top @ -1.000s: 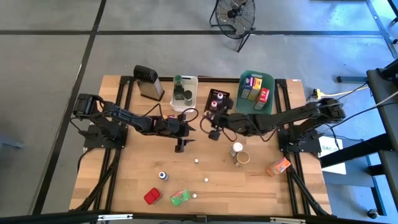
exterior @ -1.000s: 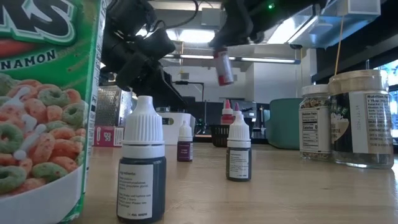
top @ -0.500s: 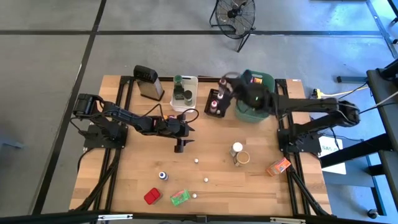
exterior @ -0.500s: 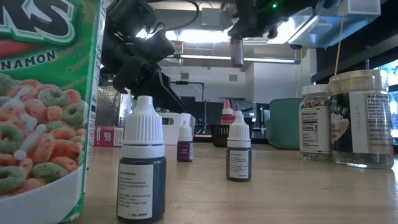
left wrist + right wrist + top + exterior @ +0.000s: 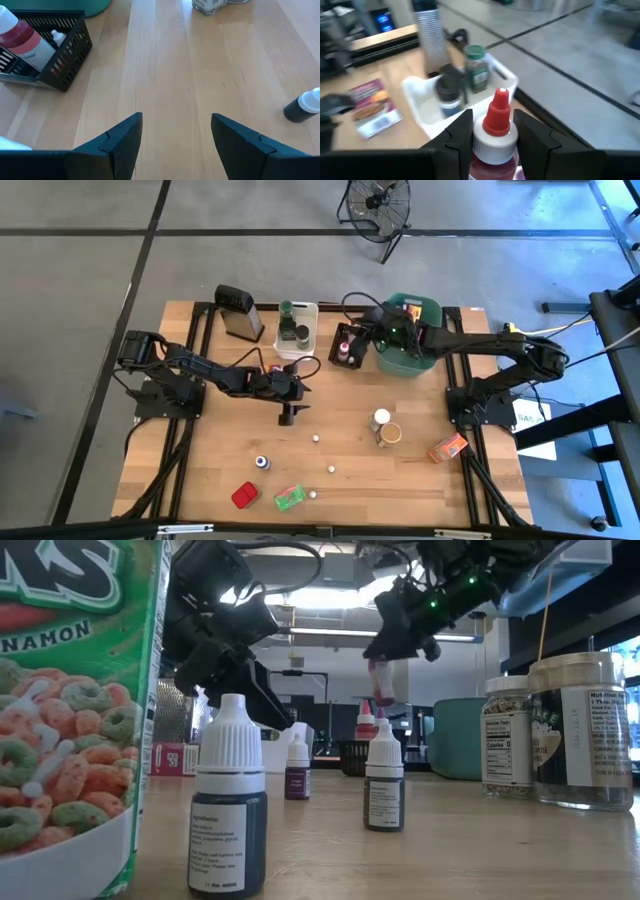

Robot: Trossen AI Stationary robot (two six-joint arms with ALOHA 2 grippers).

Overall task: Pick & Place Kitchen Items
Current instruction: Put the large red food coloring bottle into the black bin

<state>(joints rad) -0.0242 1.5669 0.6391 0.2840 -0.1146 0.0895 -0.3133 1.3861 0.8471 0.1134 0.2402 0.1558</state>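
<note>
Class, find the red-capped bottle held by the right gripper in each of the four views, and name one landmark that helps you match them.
High view: red-capped bottle over the black basket, in the right gripper.
Low view: upper middle, hanging in the air.
Left wrist view: not in it.
Right wrist view: bottom centre, between the fingers.
Shared landmark: the black basket, also in the left wrist view.

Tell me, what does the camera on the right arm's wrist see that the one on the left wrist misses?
Only the right wrist view shows the red-capped bottle clamped in the right gripper, with the white bin and green-lidded jar beyond. Only the left wrist view shows the left gripper open and empty, the black basket and a small dark bottle. Both show the wooden table.
</note>
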